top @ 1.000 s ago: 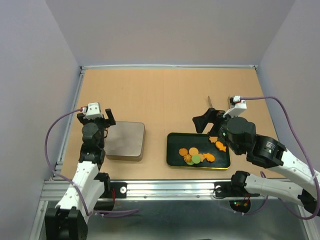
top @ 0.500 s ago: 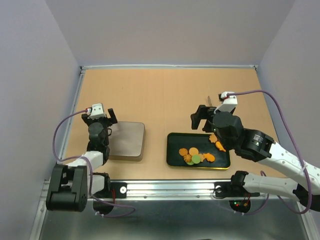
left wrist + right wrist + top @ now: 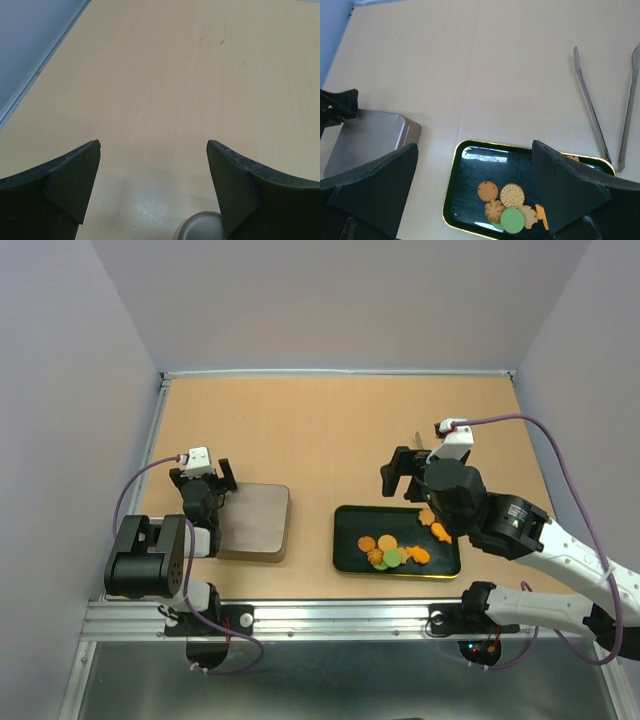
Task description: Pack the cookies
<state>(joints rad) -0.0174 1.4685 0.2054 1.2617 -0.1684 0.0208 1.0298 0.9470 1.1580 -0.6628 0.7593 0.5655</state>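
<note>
The cookies (image 3: 392, 549) lie in a small heap on a black tray with a gold rim (image 3: 345, 540). They are orange, tan and green, round and flower-shaped, and the right wrist view shows the cookies (image 3: 509, 201) low in the tray (image 3: 451, 175). My right gripper (image 3: 402, 472) hangs open above the tray's far edge; between its fingers (image 3: 475, 146) there is nothing. My left gripper (image 3: 203, 477) is open and empty at the far left corner of a square grey-brown tin (image 3: 250, 522). In the left wrist view this gripper (image 3: 153, 145) faces bare table, with a tin corner (image 3: 200, 229) below.
Metal tongs (image 3: 600, 107) lie on the table beyond the tray's far right corner, partly hidden behind the right arm in the top view. The tin (image 3: 367, 140) sits to the left of the tray with a strip of table between them. Walls close off the table's sides and back.
The left arm has swung its elbow forward and come down, its gripper staying by the tin's corner. The right gripper has shifted slightly left and away, over the tray's far edge. Both stayed open.
</note>
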